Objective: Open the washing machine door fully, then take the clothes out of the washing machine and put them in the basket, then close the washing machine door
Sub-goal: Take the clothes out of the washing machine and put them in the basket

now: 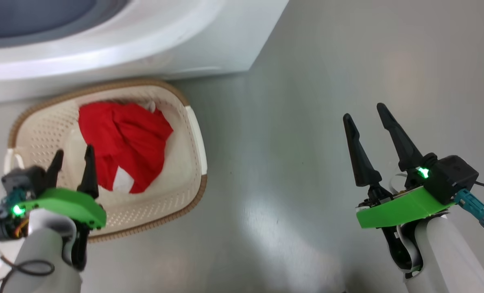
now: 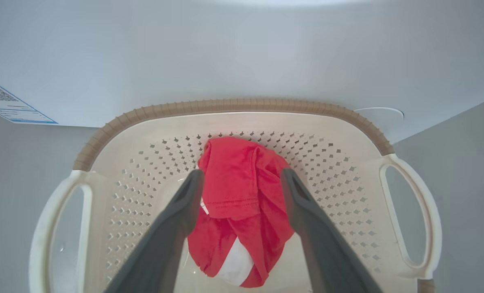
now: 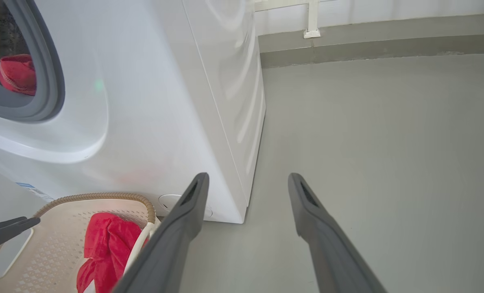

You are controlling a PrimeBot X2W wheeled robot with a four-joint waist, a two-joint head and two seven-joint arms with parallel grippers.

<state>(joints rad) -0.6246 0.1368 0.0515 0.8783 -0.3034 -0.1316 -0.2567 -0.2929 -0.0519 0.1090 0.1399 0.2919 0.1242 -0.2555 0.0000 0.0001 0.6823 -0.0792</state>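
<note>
A red garment point(image 1: 124, 134) with a white patch lies loose in the cream basket point(image 1: 103, 87), which stands on the floor against the white washing machine point(image 1: 144, 40). My left gripper point(image 1: 74, 150) hangs open just above the basket's near side. In the left wrist view its fingers point(image 2: 185, 211) flank the garment point(image 2: 242, 228) without holding it. My right gripper point(image 1: 364, 111) is open over bare floor, well right of the basket. More red clothes point(image 3: 16, 73) lie inside the drum behind the grey gasket point(image 3: 51, 81). The washing machine door is out of view.
Grey floor point(image 1: 307, 162) stretches to the right of the machine and basket, as far as a wall base point(image 3: 368, 44). The basket's white side handles point(image 2: 413, 215) stick out at both ends. A blue label point(image 2: 6, 101) sits low on the machine's front.
</note>
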